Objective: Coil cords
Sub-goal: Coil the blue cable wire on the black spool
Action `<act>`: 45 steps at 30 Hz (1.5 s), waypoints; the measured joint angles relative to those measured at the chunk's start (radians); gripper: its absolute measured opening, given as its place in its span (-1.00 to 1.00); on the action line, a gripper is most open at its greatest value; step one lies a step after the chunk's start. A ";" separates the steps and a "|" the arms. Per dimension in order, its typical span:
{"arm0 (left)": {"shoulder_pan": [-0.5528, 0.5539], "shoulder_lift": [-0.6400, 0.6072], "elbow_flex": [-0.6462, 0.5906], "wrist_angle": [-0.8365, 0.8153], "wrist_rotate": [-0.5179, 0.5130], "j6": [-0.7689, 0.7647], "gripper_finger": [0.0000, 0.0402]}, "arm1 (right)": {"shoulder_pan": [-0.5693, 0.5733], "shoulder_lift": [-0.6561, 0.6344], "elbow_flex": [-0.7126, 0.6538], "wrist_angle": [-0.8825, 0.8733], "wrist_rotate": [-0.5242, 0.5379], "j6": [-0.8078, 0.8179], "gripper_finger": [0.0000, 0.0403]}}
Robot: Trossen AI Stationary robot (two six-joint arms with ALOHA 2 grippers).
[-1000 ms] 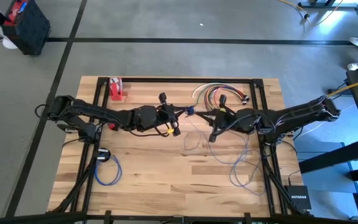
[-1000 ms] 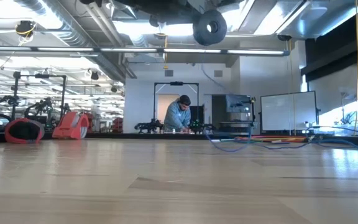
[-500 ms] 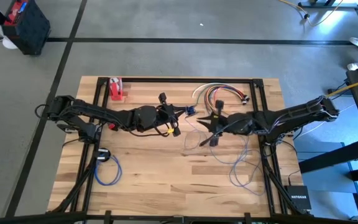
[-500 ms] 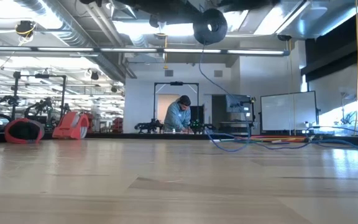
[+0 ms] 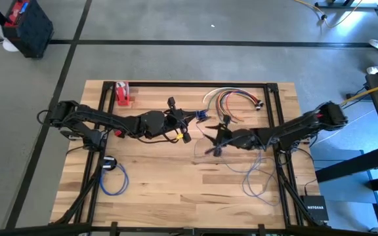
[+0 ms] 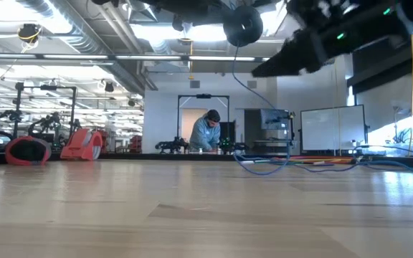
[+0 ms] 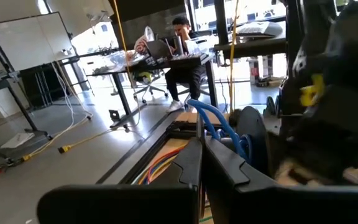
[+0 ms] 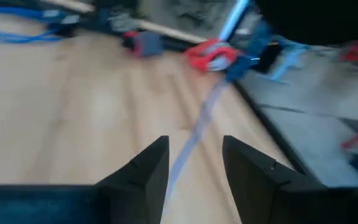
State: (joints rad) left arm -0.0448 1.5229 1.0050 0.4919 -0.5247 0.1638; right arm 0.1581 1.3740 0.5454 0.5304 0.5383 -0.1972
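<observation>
My left gripper [image 5: 194, 118] is shut on a blue cord [image 5: 205, 134] above the table's middle. From there the cord drops [image 6: 239, 107] to the wood and trails in loose loops [image 5: 254, 176] toward the near right. My right gripper [image 5: 216, 139] hovers open just right of the left one. In the right wrist view the blue cord [image 8: 199, 127] runs between its fingers [image 8: 148, 165]; no touch shows. A coiled blue cord [image 5: 125, 186] lies at the near left. A bundle of red, orange and white cords [image 5: 231, 98] lies at the far edge. My left gripper pinches the blue cord between its two shut fingers [image 7: 219, 165]. A thin stretch of it [image 7: 199, 124] comes out past the fingertips. The rest of the cord hangs slack below the gripper, with its lower part lying on the table.
A red object [image 5: 122, 94] stands at the far left of the table. A black frame rail [image 5: 195, 84] runs along the far edge. In the low view a person [image 6: 206, 132] stands at a bench far behind the table. Bare wood lies at the near middle [image 5: 176, 190].
My right gripper has opened, turned and moved down toward the table. In the low view it has come into sight from above. The blue cord now hangs from my left gripper down to the table.
</observation>
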 joint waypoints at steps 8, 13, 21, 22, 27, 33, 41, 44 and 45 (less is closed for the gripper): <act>0.000 0.000 0.000 -0.004 0.000 0.000 -0.99 | -0.070 0.135 0.056 0.154 -0.055 -0.017 -0.23; 0.000 0.000 0.001 -0.009 0.000 0.000 -0.99 | -0.073 0.146 0.059 0.150 -0.116 -0.010 -0.22; 0.000 0.000 0.000 -0.009 0.000 -0.003 -0.99 | -0.089 0.146 0.059 0.160 -0.136 0.002 -0.31; 0.000 0.000 0.001 -0.009 0.000 -0.003 -0.99 | -0.089 0.146 0.059 0.161 -0.136 0.003 -0.36; 0.000 0.000 0.001 -0.004 0.000 -0.005 -0.99 | -0.087 0.146 0.059 0.161 -0.141 -0.017 -0.76; 0.000 0.000 0.001 -0.005 0.000 -0.007 -0.99 | -0.102 0.146 0.059 0.164 -0.141 -0.016 -0.90; 0.000 0.000 0.001 -0.004 0.000 -0.005 -0.99 | -0.109 0.146 0.059 0.170 -0.174 -0.016 -0.97; 0.000 0.000 0.001 -0.002 0.000 -0.006 -0.99 | -0.080 0.146 0.064 0.182 -0.181 -0.016 -0.97; 0.000 0.000 0.001 -0.001 0.000 -0.006 -0.99 | -0.067 0.146 0.072 0.181 -0.181 -0.021 -0.98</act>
State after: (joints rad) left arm -0.0448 1.5230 1.0058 0.4911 -0.5247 0.1574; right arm 0.0914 1.5196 0.6176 0.7117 0.3573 -0.2187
